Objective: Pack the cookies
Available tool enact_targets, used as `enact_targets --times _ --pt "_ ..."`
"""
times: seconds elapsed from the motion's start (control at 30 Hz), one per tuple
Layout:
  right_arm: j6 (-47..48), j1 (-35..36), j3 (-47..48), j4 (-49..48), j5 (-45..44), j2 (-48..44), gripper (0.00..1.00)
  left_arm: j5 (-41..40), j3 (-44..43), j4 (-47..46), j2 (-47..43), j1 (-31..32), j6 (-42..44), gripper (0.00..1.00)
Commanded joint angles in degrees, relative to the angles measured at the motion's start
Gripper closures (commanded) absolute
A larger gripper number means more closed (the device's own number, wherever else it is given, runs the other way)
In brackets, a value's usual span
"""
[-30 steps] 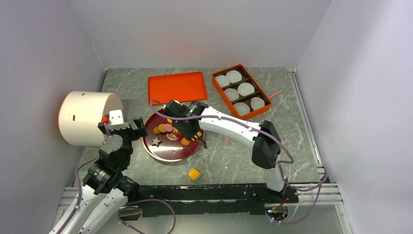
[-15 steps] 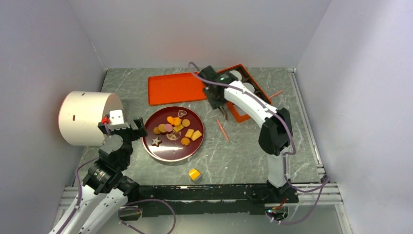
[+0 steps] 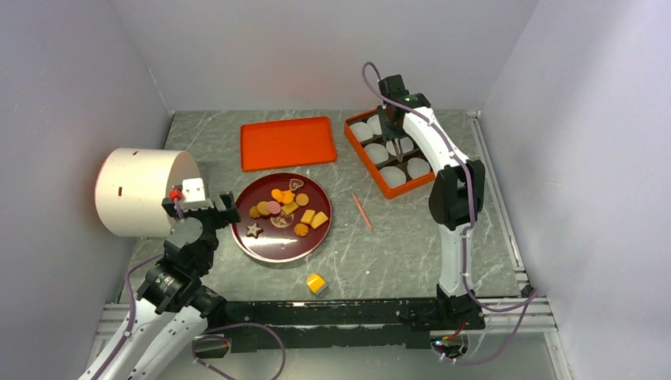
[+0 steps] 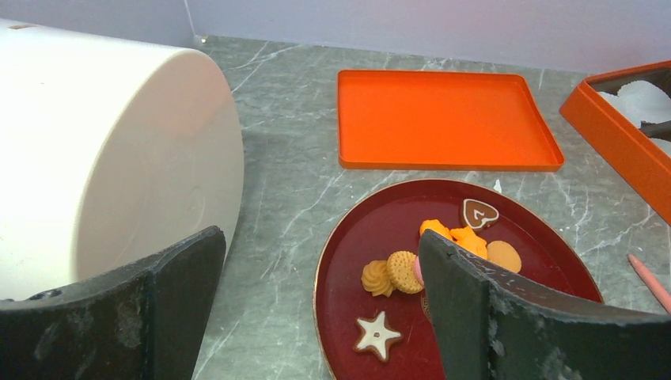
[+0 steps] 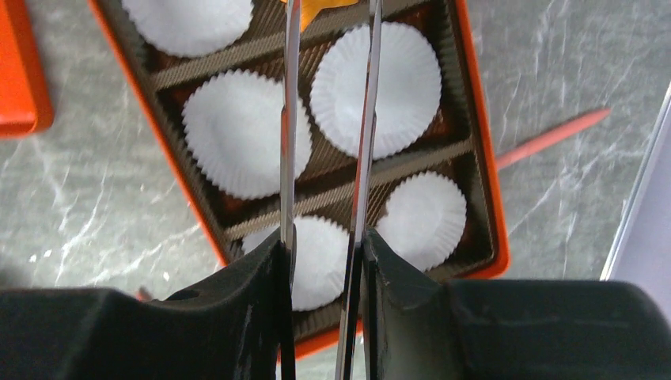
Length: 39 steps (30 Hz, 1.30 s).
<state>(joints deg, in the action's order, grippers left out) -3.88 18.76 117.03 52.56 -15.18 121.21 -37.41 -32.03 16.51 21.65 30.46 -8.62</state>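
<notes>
Here the bench [image 3: 380, 237] carries a white cylinder [image 4: 103, 150] just left of the left gripper [image 4: 320, 241], which gapes wide and empty. The dark red plate [image 4: 348, 237] lies ahead of it and to its right, holding the cookies [image 4: 403, 271]. The orange box [image 5: 475, 119] of white paper cups [image 5: 233, 131] lies directly below the right gripper [image 5: 328, 32], whose thin fingers are pinched nearly together on one orange cookie [image 5: 320, 4] at their tips.

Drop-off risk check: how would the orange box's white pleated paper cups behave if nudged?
The white pleated paper cups look thin, probably light and easily crumpled. They seem loose in the orange box, so the right gripper, holding an orange cookie, may shift one.
</notes>
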Motion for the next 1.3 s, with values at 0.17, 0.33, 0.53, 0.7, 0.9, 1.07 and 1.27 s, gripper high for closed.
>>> enact_targets --times 0.17,0.33,0.53,0.7,0.9,1.07,1.27 --pt "3.4 -4.2 8.0 -7.3 4.1 7.4 0.77 -1.0 0.4 -3.1 1.4 -0.2 1.7 0.03" --pt "6.0 -4.5 8.7 -8.5 5.6 10.0 0.77 -1.0 0.4 -3.2 2.0 -0.4 1.8 0.03" --pt "6.7 -4.7 8.2 -10.4 5.3 11.8 0.76 -0.8 0.4 -3.2 2.2 -0.7 1.8 0.03" --pt "7.0 -4.8 9.3 -10.4 3.5 13.9 0.74 -0.7 0.4 -3.2 2.2 -0.8 1.8 0.04" --pt "7.0 -4.9 9.3 -11.0 3.3 14.6 0.68 -0.5 0.4 -3.2 2.2 -1.0 1.8 0.04" --pt "6.9 -4.9 9.6 -10.6 3.9 14.0 0.6 -0.3 0.4 -3.3 2.1 -1.1 1.8 0.04" --pt "6.7 -4.8 8.1 -10.5 4.3 11.1 0.53 0.0 0.3 -3.2 1.9 -1.1 1.8 0.04"
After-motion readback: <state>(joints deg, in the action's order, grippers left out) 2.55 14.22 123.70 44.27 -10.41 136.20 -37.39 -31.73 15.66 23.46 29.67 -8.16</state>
